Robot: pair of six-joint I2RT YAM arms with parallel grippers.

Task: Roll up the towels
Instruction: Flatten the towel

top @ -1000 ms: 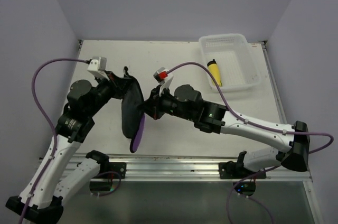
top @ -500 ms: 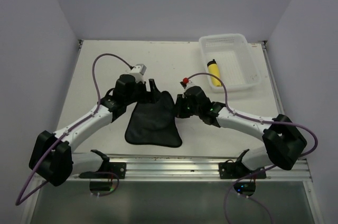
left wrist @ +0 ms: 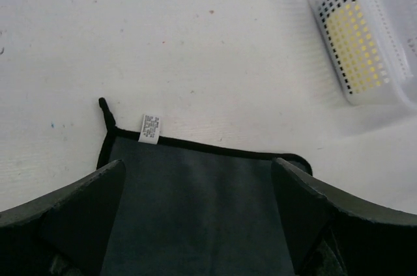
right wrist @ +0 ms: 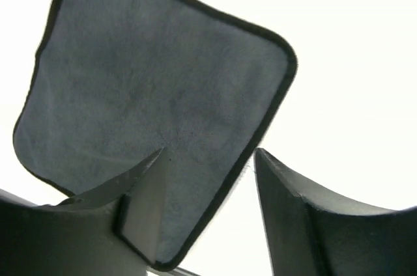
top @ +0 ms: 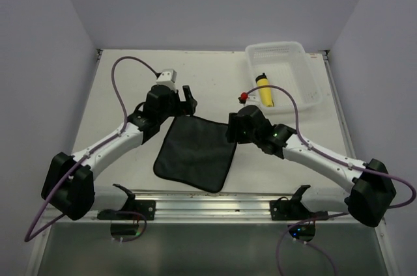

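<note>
Basically, a white counter (top: 117, 81) fills the scene, with both arms reaching in from the near edge. The left arm (top: 111, 146) ends at the far-left corner of the dark towel (top: 195, 152), and the right arm (top: 319, 159) ends at its far-right side. The dark towel lies flat and unrolled near the middle of the counter. It looks grey-black with black edging and sits slightly skewed.

A white perforated basket (top: 316, 97) sits at the far-right corner, well apart from the dark towel. A yellow towel (top: 265, 89) lies rolled up inside it by the left wall.

The left fingers (left wrist: 78, 220) are spread wide over the far edge of the dark towel, pinching nothing. The right fingers (right wrist: 313, 224) are also parted above the cloth's rounded corner, with nothing gripped.

A small white label (left wrist: 150, 128) and a black loop (left wrist: 104, 108) sit at the towel's far-left corner.
</note>
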